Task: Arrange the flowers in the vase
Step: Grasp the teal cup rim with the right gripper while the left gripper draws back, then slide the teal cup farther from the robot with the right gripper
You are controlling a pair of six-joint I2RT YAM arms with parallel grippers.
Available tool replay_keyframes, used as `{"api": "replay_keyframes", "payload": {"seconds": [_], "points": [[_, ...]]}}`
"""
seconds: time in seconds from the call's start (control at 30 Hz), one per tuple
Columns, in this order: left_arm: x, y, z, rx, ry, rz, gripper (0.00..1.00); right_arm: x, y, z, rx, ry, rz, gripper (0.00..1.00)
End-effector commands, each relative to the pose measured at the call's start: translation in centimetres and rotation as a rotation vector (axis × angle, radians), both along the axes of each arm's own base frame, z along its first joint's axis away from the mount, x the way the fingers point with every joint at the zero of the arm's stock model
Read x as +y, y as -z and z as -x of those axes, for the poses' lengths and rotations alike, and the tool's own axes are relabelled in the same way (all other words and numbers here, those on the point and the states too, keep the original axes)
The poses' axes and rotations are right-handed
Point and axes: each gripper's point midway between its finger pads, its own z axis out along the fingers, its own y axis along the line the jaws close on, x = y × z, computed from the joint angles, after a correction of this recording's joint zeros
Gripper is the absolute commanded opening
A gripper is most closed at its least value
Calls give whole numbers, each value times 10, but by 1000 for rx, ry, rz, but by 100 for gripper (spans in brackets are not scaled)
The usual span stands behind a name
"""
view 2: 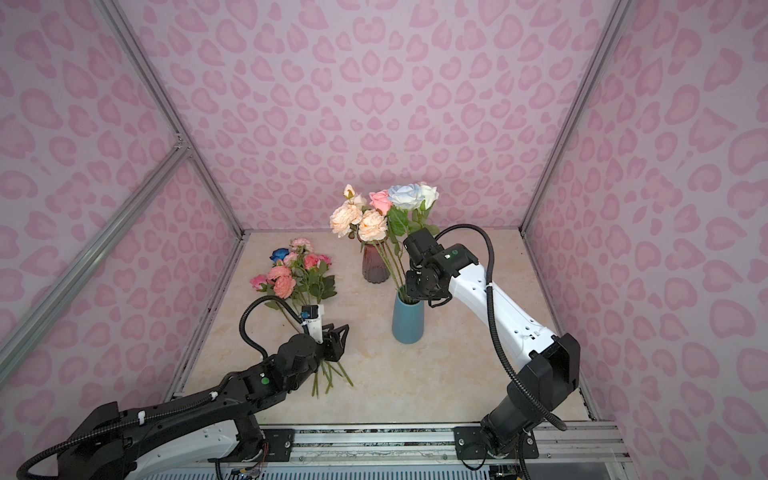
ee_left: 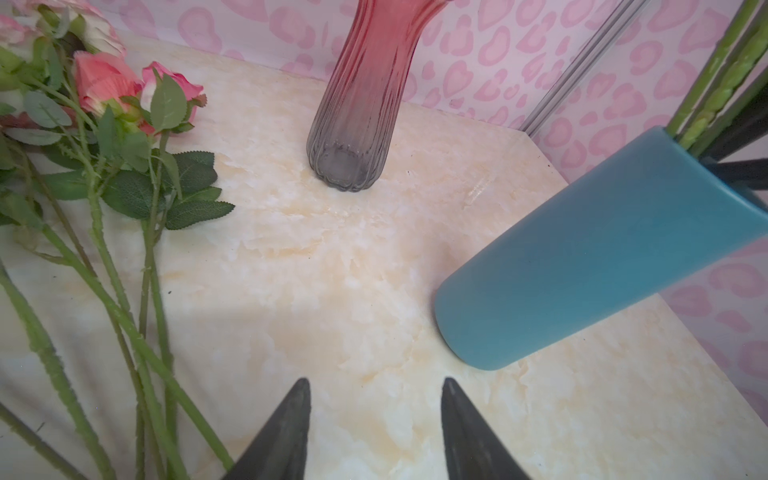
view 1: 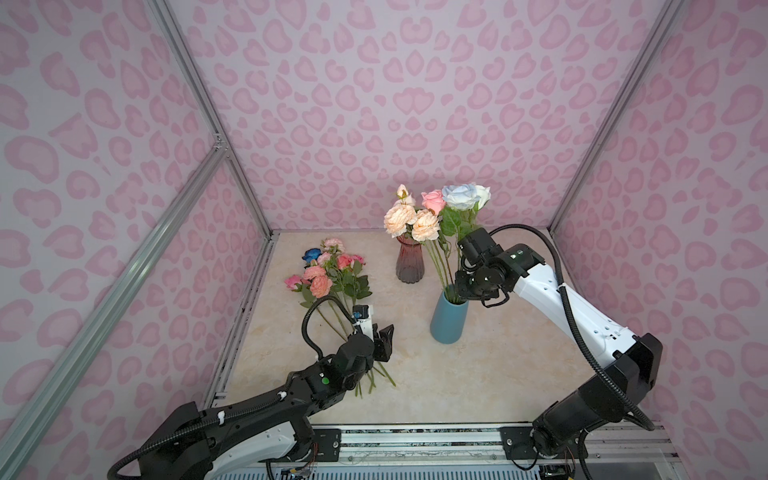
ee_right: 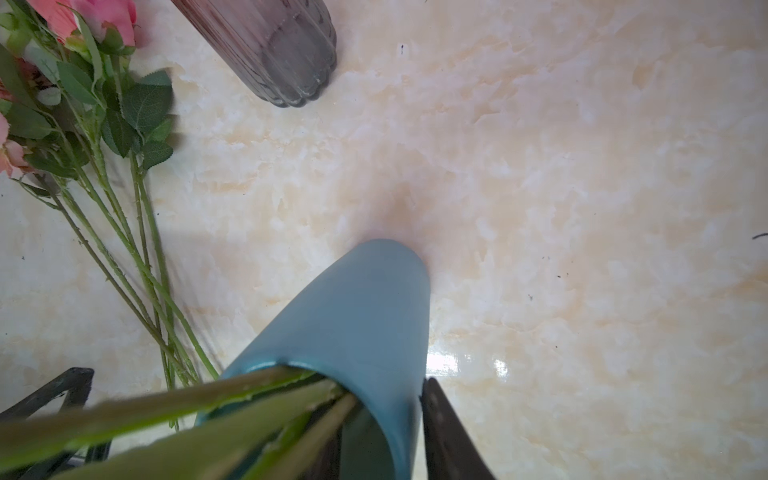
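Observation:
Several loose flowers (view 1: 328, 270) (view 2: 295, 274) lie in a pile on the table's left, their green stems (ee_left: 124, 291) pointing to the front. My left gripper (view 1: 384, 343) (ee_left: 376, 380) hovers open beside those stems, with nothing between its fingers. The blue vase (view 1: 449, 320) (view 2: 408, 320) (ee_left: 582, 257) (ee_right: 365, 303) stands upright and holds pink, pale blue and white roses (view 1: 459, 195). My right gripper (view 1: 456, 296) (ee_right: 382, 399) is at its mouth, open. One finger is outside the wall and the other inside, among the stems (ee_right: 249, 399).
A ribbed red-to-grey glass vase (view 1: 409, 264) (ee_left: 357, 104) (ee_right: 282, 54) stands behind the blue one. Pink patterned walls and aluminium posts (view 1: 582, 166) close in the marble table (view 1: 498, 353). A metal rail (view 1: 415, 440) runs along the front.

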Motion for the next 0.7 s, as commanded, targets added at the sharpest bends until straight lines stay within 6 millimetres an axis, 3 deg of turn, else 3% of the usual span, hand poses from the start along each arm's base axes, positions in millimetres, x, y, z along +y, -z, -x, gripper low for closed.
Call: {"api": "replay_keyframes", "payload": {"seconds": [0.0, 0.67], "points": [[9, -1, 1, -13, -23, -23, 52, -4, 10, 7, 53, 2, 31, 28], [14, -7, 1, -30, -32, -25, 51, -7, 10, 6, 40, -17, 57, 9]]}}
